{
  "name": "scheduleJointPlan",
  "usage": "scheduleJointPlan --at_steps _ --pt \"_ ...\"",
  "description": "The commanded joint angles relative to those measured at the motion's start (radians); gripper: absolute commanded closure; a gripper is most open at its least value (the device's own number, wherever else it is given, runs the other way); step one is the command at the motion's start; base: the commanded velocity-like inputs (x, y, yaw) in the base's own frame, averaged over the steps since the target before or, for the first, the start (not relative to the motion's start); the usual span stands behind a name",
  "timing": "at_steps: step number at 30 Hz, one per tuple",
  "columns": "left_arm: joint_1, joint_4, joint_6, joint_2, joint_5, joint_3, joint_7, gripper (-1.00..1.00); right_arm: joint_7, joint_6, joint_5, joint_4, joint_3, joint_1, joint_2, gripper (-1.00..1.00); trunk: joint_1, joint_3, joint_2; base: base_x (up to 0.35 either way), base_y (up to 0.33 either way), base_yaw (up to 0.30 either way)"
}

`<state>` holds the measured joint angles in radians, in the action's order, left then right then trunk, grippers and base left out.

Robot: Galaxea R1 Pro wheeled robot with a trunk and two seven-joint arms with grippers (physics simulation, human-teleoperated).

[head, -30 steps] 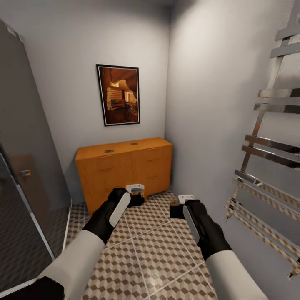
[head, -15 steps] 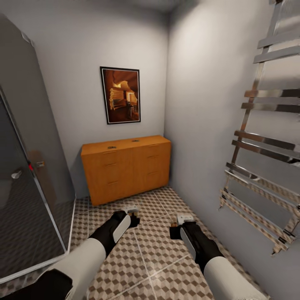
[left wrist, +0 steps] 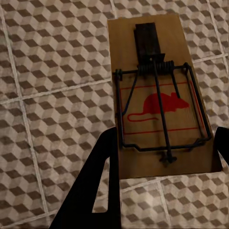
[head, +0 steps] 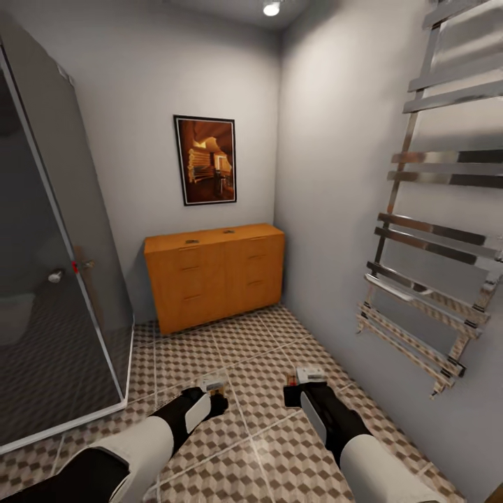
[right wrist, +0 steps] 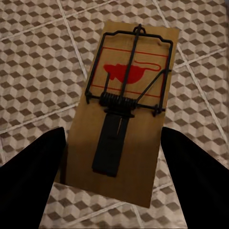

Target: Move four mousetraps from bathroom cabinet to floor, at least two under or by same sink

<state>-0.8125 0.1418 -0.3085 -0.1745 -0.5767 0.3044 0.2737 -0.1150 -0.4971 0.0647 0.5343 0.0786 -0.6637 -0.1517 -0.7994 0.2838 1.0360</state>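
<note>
Head view is showing the tiled bathroom floor (head: pixel 258 363) running to the orange cabinet (head: pixel 216 276) at the far wall. Over the floor, the left hand (head: pixel 212 392) is gripping one mousetrap (left wrist: pixel 160 100) and the right hand (head: pixel 302 384) is gripping another mousetrap (right wrist: pixel 125 112).

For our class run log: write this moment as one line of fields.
left gripper: shut on mousetrap | right gripper: shut on second mousetrap | cabinet: ahead, two small items on top | below: bathroom floor
</note>
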Motion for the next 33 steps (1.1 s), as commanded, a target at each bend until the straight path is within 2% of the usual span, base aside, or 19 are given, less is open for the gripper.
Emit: scheduleJointPlan --at_steps 1,4,6,9,33 --pt "0.000 -0.030 0.009 0.000 -0.006 0.005 0.005 1.00 -0.015 -0.007 0.008 0.001 0.006 -0.001 0.000 1.00 0.001 0.001 0.001 -0.344 0.000 0.000" --pt "0.000 -0.076 0.045 0.000 -0.007 0.005 0.004 1.00 -0.021 -0.010 0.009 0.000 0.006 -0.001 -0.001 1.00 0.001 0.001 0.001 -0.344 0.000 0.000" --pt "0.000 -0.105 0.081 0.000 -0.008 0.004 -0.013 1.00 -0.025 -0.009 0.009 0.000 0.006 -0.001 -0.002 1.00 0.001 0.001 0.001 -0.327 0.000 0.067" --pt "0.000 -0.128 0.098 0.000 -0.008 0.003 -0.047 1.00 -0.040 -0.007 0.008 -0.006 0.006 -0.001 -0.002 1.00 0.001 0.001 0.001 -0.139 0.000 0.212" --pt "0.000 -0.137 0.106 0.000 -0.009 0.001 -0.063 1.00 -0.057 -0.001 0.006 -0.057 0.012 -0.001 -0.005 1.00 0.001 0.001 0.001 -0.005 0.000 0.287"
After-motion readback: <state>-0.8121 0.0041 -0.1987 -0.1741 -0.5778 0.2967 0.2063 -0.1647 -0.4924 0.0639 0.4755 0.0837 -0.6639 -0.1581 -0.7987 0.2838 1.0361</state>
